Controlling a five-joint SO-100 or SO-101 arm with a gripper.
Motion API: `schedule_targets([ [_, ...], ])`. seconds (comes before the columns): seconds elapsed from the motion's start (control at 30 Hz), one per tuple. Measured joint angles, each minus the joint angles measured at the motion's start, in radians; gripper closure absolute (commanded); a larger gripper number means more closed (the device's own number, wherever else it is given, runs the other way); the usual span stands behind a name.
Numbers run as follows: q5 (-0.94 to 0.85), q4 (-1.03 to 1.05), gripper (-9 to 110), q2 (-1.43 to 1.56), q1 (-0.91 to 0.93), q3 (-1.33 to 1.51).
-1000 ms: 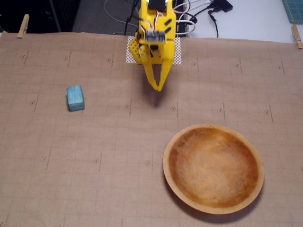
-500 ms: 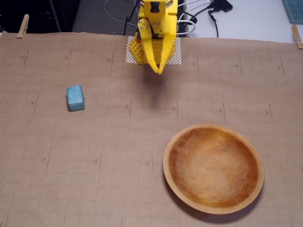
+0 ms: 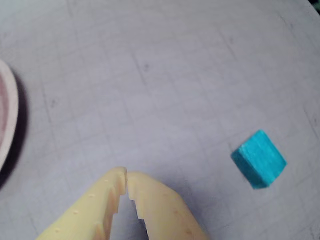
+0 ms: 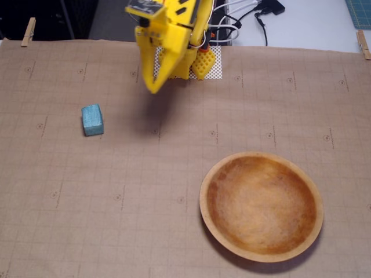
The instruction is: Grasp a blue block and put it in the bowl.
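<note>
The tabletop (image 4: 116,220) is covered by a brown paper sheet printed with a faint grid, held at its far corners by wooden clothespins (image 4: 28,31); the same sheet looks pale grey in the wrist view. Beyond its far edge lie black and white cables (image 4: 255,17) on a lighter surface.

The bowl (image 4: 262,255) sits on the paper toward the lower right of the fixed view, wide, shallow and round, orange-brown inside with a lighter rim, and nothing lies in it. In the wrist view only a sliver of its rim (image 3: 10,125) shows at the left edge.

The yellow arm (image 4: 174,35) reaches in from the top centre of the fixed view, above a small white mesh patch (image 4: 215,65), and leans toward the left of that view. Its fingers (image 3: 125,176) are together, the tips touching in the wrist view, and they hold nothing; in the fixed view they taper to a single point (image 4: 152,88) above the paper, with a soft shadow beneath.

The blue block (image 4: 92,120) rests on the paper at the left of the fixed view, apart from the fingers and well apart from the bowl. In the wrist view it lies at the right (image 3: 259,159), teal, with its top and one side face showing
</note>
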Motion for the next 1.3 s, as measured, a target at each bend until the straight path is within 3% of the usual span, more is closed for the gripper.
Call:
schedule_targets([
  [0.37, 0.0, 0.0, 86, -0.124, 0.149, -0.063],
  [0.77, 0.0, 0.0, 64, -0.138, 0.193, -0.066],
  [0.97, 0.031, 0.0, 60, -0.138, 0.193, -0.066],
  [1.3, 0.101, -0.247, 59, -0.14, 0.118, 0.101],
])
